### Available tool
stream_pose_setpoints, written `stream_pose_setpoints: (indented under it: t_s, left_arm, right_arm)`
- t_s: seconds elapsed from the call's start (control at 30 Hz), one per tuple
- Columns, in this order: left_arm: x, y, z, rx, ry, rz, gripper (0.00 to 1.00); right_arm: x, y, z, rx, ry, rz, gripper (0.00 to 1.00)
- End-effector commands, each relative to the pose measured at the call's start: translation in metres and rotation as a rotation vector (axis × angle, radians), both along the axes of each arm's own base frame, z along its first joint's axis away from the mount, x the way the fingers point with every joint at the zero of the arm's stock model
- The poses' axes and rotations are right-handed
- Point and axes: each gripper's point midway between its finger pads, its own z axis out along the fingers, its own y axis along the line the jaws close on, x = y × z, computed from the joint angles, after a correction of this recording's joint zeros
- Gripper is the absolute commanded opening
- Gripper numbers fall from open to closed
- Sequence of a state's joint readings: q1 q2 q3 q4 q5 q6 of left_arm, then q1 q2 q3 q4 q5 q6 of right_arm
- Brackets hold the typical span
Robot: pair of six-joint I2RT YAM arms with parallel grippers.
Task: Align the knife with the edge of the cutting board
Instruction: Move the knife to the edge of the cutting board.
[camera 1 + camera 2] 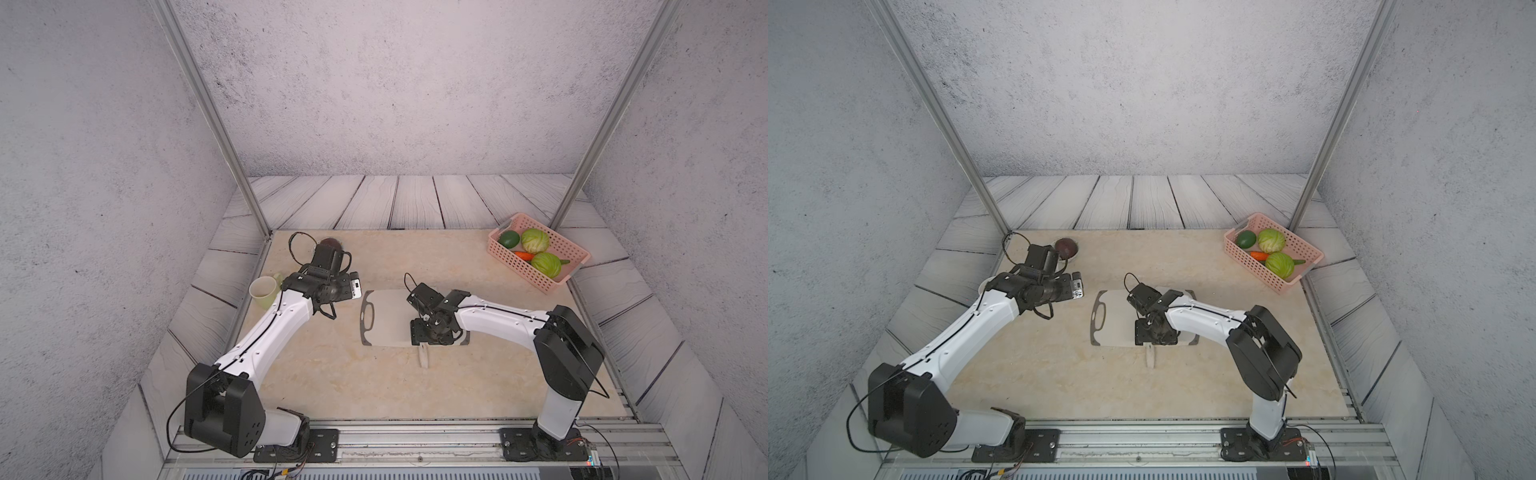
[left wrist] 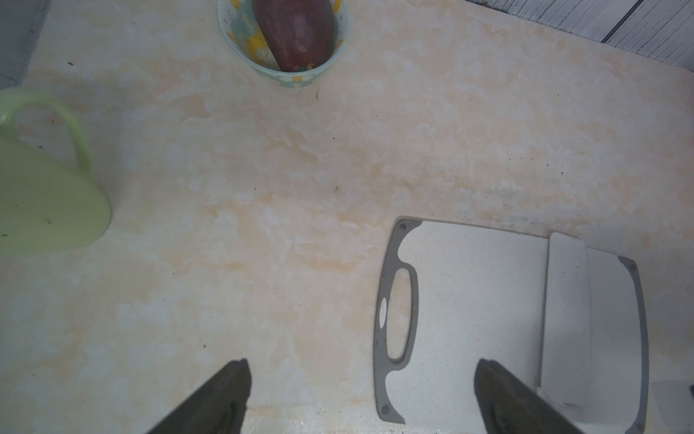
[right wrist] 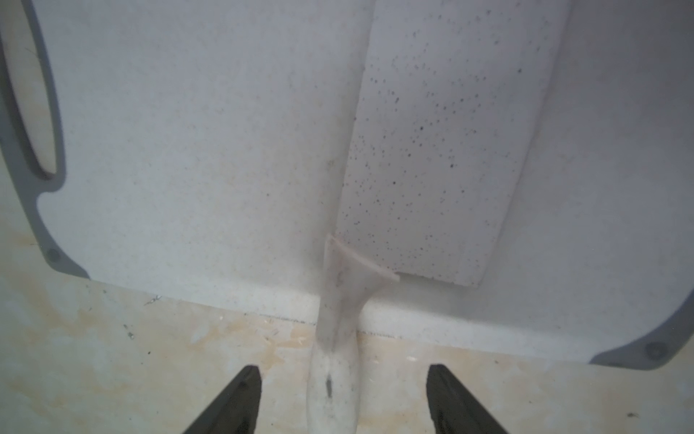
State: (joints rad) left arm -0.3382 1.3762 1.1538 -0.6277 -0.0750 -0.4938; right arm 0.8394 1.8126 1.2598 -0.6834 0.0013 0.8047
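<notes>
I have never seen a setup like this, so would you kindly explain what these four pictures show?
Two white-and-black robot arms stand at the near edge of a beige marble-look table. Two pictures look down on the whole scene from overhead; the other two come from cameras on each arm's wrist. On the table lie a pale grey cutting board with dark trims, a cream cleaver-shaped knife resting on it with its handle overhanging the near edge, a green mug, a patterned bowl and a pink basket of vegetables. The right hand straddles the knife handle, open, not gripping. The left hand is open and empty.
</notes>
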Motion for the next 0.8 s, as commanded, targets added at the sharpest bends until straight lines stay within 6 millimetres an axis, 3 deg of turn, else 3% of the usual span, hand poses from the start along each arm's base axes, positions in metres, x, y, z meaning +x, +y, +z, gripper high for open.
stream_pose_setpoints:
  t_s: [0.0, 0.43, 0.77]
  left_arm:
    - [0.002, 0.001, 0.004, -0.004, -0.003, 0.003, 0.98]
    - [0.002, -0.005, -0.002, -0.025, 0.030, -0.014, 0.98]
    - [0.002, -0.008, -0.004, -0.035, 0.044, -0.022, 0.98]
  right_arm:
    - [0.005, 0.001, -0.002, -0.038, -0.001, -0.011, 0.72]
    - [0.007, 0.004, -0.024, -0.087, 0.032, -0.004, 0.67]
    - [0.009, 0.008, -0.030, -0.093, 0.040, -0.003, 0.60]
